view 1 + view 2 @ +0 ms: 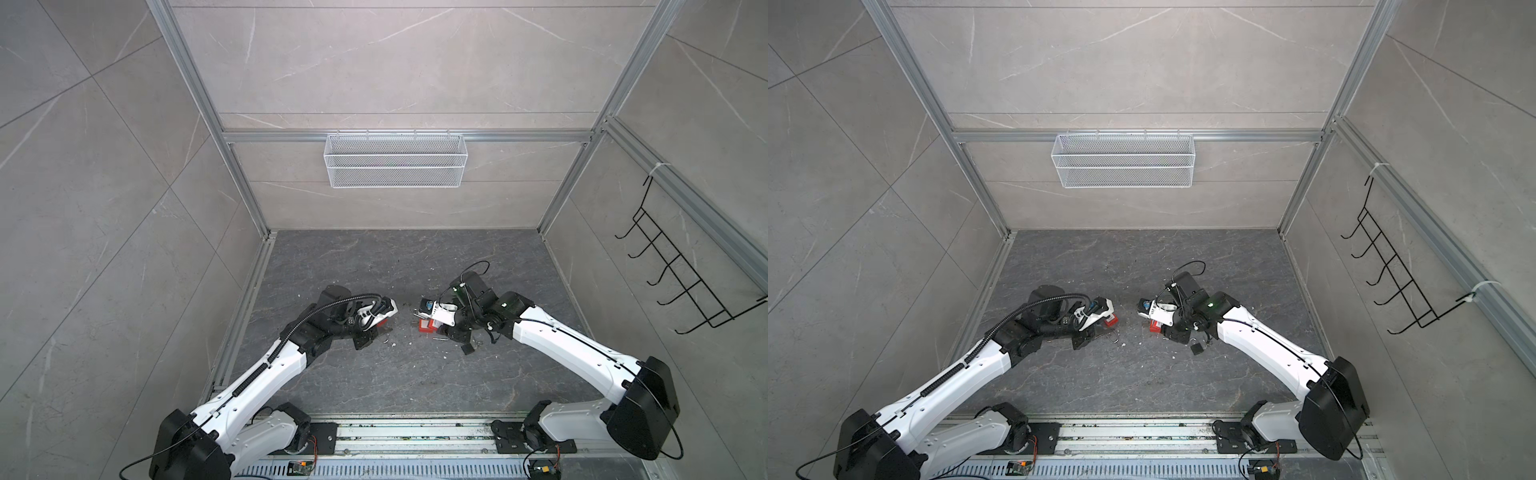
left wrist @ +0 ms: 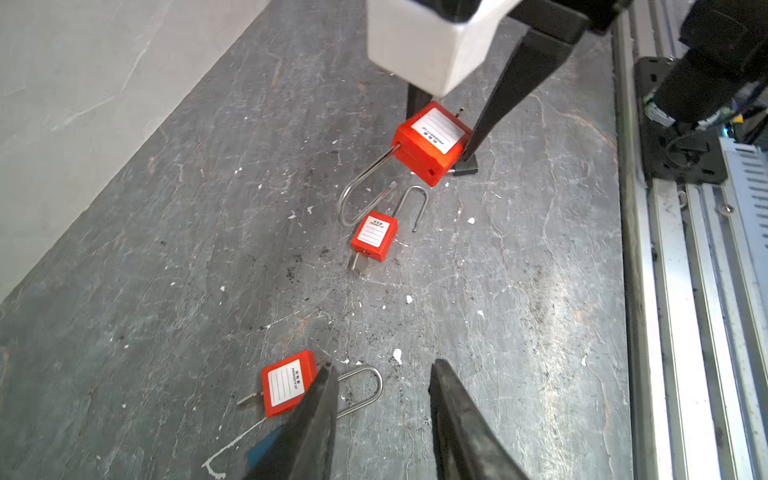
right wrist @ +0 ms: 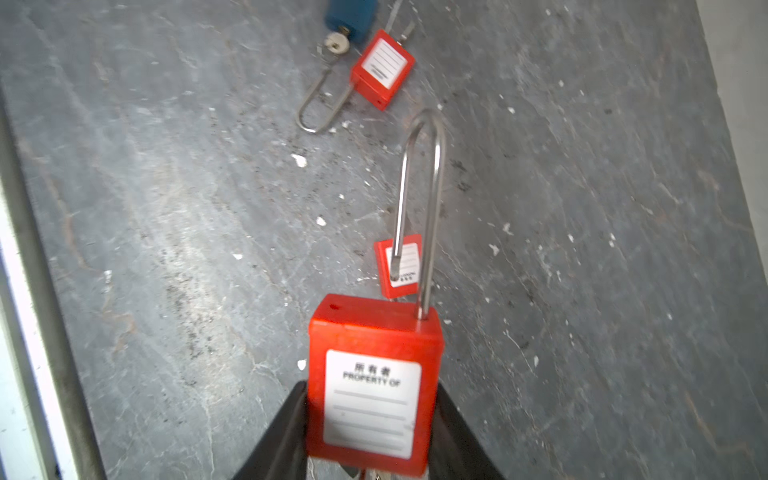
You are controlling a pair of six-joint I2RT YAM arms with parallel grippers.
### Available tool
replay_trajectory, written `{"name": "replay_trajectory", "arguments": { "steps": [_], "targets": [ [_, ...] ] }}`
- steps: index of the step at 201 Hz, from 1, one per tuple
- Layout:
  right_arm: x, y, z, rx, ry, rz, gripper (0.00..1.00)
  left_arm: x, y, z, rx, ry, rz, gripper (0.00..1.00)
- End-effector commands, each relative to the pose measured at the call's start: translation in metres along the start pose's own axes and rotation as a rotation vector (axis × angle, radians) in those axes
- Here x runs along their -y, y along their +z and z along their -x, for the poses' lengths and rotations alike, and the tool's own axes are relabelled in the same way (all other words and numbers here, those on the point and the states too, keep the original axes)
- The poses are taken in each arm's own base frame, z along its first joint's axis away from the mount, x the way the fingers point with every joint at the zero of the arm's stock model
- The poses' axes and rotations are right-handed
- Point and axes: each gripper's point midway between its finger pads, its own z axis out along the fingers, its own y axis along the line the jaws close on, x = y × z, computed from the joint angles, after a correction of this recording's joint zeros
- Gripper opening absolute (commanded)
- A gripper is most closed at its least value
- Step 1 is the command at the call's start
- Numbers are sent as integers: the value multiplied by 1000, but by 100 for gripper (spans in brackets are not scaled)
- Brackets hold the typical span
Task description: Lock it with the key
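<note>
**Item:** red padlock [image 1: 427,327], shackle open, free leg out of its socket. In a top view it is raised, at 3 o'clock of the left gripper [image 2: 382,368].

**Hazard:** the lock may twist in the grip if the shackle is pushed off-line. The key [image 2: 459,112], a stub at its base, looks awkward to reach.

**Claws:** the right gripper [image 3: 372,395] is clamped across the lock body. The left gripper's jaws are apart and empty, over a floor padlock [image 2: 286,384].

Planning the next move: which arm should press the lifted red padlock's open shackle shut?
Left, probably. The right gripper is shut on that padlock; the left gripper is open, holds nothing and faces it.
</note>
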Motion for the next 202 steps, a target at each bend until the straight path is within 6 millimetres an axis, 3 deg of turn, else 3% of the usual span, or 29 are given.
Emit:
{"name": "replay_trajectory", "arguments": {
  "steps": [1,64,132,202],
  "targets": [
    [-24,-18,18,106,-109,83,24,9,-1,20,78,139,-22,39],
    [-46,-21,17,72,-176,134,24,6,7,35,126,202,14,39],
    [-51,-20,22,69,-203,115,25,33,14,39,164,136,-159,35],
    [-50,-24,31,105,-209,92,25,37,19,36,155,116,-204,16]
  ]
}}
